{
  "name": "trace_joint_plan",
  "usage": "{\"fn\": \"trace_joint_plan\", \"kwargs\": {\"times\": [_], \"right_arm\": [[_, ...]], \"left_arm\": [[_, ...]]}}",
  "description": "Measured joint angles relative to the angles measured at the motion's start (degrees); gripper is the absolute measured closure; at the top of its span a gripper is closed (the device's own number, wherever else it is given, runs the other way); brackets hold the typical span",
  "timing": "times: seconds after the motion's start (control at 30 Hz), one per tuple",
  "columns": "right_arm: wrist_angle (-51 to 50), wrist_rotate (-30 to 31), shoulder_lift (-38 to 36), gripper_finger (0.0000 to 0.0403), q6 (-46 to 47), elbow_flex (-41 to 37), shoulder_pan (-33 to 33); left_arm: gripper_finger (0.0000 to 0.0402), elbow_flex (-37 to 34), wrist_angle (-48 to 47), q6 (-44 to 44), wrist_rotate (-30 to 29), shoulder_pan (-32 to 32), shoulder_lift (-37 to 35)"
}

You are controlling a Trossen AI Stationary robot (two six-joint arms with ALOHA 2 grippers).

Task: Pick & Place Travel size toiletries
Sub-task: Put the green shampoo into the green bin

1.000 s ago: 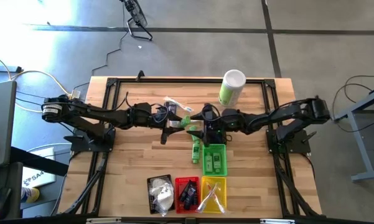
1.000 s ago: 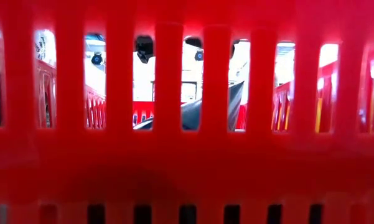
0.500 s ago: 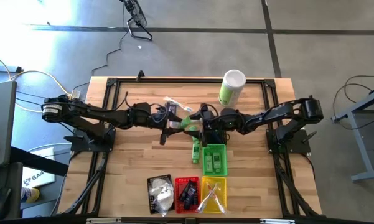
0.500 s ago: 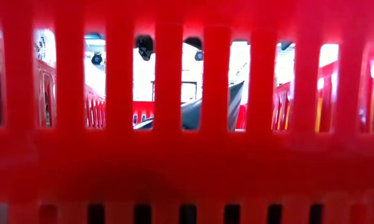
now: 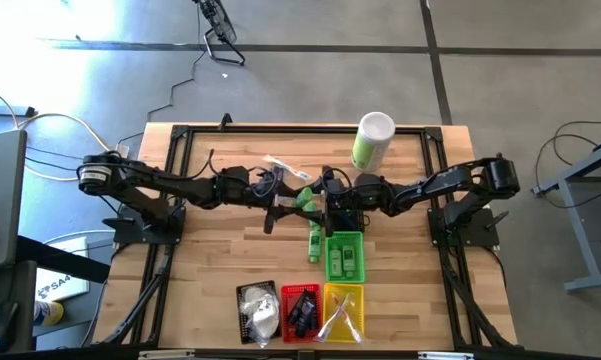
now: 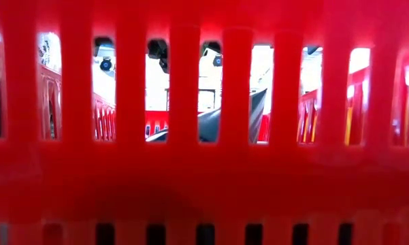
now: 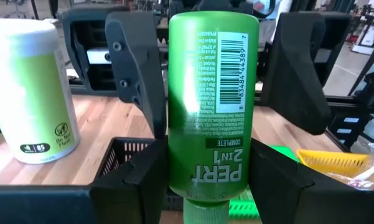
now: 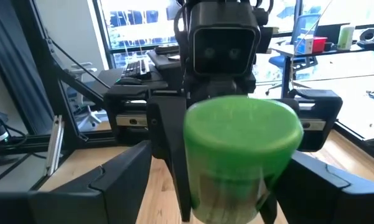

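Grey concrete floor surrounds the light wooden desk (image 5: 220,250), seen from above with both dark arms reaching inward to meet near its centre. Left end effector (image 7: 202,180) pinches a small green plastic bottle (image 7: 211,99) between its two dark fingers (image 7: 137,180); printed label with barcode faces the left wrist camera, cap end at the bottom of that camera's view. Bottle is held above the desk, mid-desk, just behind the green slotted basket (image 5: 344,256). Right end effector (image 5: 325,196) sits directly opposite, fingers spread wide, one to each side of the bottle's far end; right wrist view shows the bottle's round green end (image 8: 243,134) between its open fingers, contact with them cannot be told. Another green bottle (image 5: 313,245) lies on the desk just beside the green basket. Tall green-and-white cylindrical canister (image 5: 371,141) stands upright near the far edge. Along the near edge, side by side: black basket (image 5: 245,297) with white pouches, red basket (image 5: 299,310), yellow basket (image 5: 345,310). Low view is filled by the red basket's slotted wall (image 6: 204,163).
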Motion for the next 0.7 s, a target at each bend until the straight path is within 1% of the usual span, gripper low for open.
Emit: {"fn": "trace_joint_plan", "kwargs": {"times": [0.17, 0.47, 0.7], "right_arm": [[-0.12, 0.02, -0.02, 0.0116, 0.0, 0.0, -0.02], [-1.42, 0.11, -0.02, 0.0175, 0.0, 0.0, -0.04], [-1.42, 0.26, -0.04, 0.0203, 0.01, 0.0, -0.04]], "left_arm": [[0.0217, -0.01, -0.06, 0.09, 0.02, 0.09, 0.0], [0.0217, -0.02, -0.19, 0.11, 0.08, 0.07, 0.0], [0.0217, -0.02, -0.17, 0.11, 0.15, 0.07, 0.0]]}}
